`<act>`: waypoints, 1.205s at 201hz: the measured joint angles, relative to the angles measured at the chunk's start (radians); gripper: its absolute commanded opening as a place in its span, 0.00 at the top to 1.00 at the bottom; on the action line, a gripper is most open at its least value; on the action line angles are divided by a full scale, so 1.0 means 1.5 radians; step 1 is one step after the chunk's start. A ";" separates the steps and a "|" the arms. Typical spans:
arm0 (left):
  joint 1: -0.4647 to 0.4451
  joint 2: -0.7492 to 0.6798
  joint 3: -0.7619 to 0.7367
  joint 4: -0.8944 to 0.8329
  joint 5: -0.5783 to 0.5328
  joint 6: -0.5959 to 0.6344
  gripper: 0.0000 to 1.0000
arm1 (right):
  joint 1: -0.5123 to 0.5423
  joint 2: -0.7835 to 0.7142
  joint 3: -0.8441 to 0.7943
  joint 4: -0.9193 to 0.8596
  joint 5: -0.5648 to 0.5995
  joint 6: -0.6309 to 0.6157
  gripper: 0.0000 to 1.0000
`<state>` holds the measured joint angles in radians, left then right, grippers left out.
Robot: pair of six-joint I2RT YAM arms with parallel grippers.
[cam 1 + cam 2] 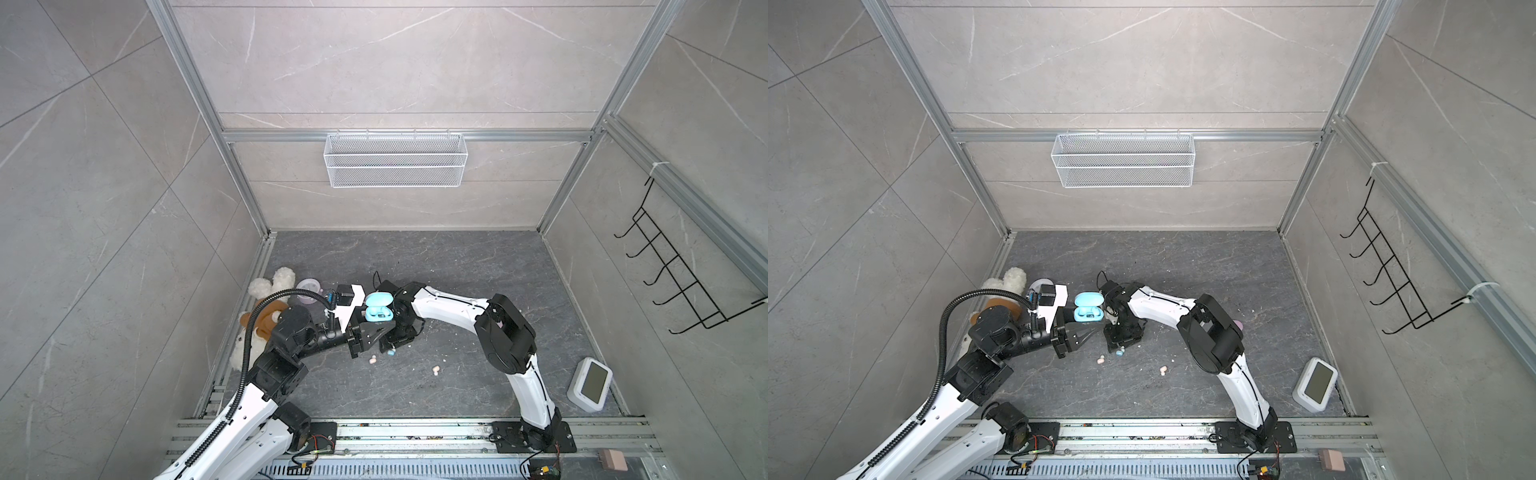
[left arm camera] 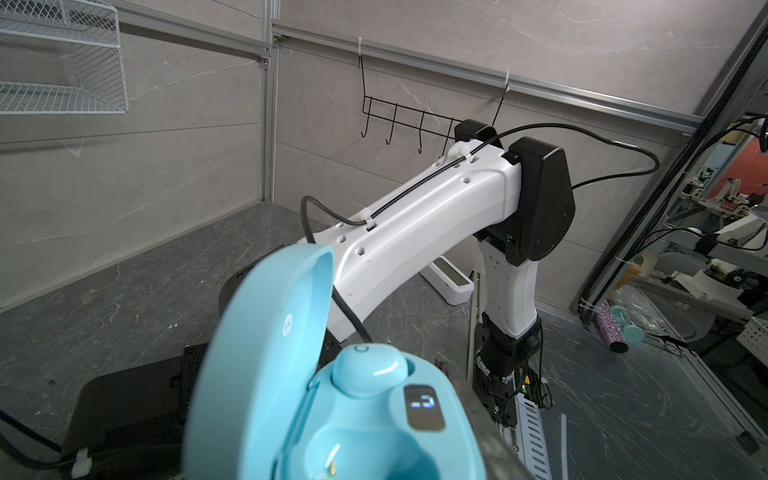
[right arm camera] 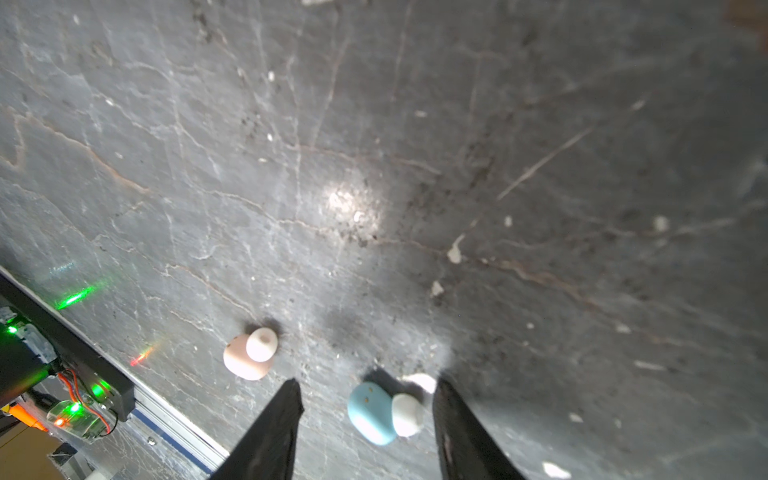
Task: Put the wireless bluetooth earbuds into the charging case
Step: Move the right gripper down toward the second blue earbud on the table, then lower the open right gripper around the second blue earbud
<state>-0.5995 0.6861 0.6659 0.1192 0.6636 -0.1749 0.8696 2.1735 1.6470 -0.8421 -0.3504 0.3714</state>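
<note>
Blue case, lid open, clamped in left gripper. Left wrist view alone shows a seated earbud inside. The right gripper stands open astride a loose blue earbud on the table: long axis across the gap, pale tip toward one finger. In a top view that earbud is a speck. A pink earbud lies near.

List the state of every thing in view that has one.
blue charging case: lid open, held off the floor, one socket empty
seated blue earbud: in the case's other socket
loose blue earbud: on the floor between the fingers of the right gripper, not gripped
pink earbuds: both loose on the floor
left gripper: shut on the blue charging case
right gripper: open
</note>
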 measured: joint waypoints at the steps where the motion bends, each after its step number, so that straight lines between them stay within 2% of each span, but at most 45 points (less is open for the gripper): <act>1: 0.000 0.000 0.000 0.000 0.000 0.000 0.73 | 0.000 0.000 0.000 0.000 -0.001 0.000 0.46; 134: 0.000 0.000 0.002 -0.002 0.000 0.000 0.72 | 0.016 -0.021 -0.033 -0.012 -0.007 0.004 0.47; 185: 0.000 -0.001 0.002 -0.007 0.000 0.000 0.72 | 0.027 -0.045 -0.034 -0.012 0.061 0.024 0.48; 242: 0.000 -0.017 0.007 -0.026 -0.003 0.000 0.73 | 0.050 -0.047 0.003 -0.026 0.124 0.015 0.58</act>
<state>-0.5995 0.6609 0.6769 0.0799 0.6594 -0.1753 0.9443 2.1036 1.6520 -0.8818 -0.1642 0.3943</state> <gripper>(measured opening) 0.420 0.437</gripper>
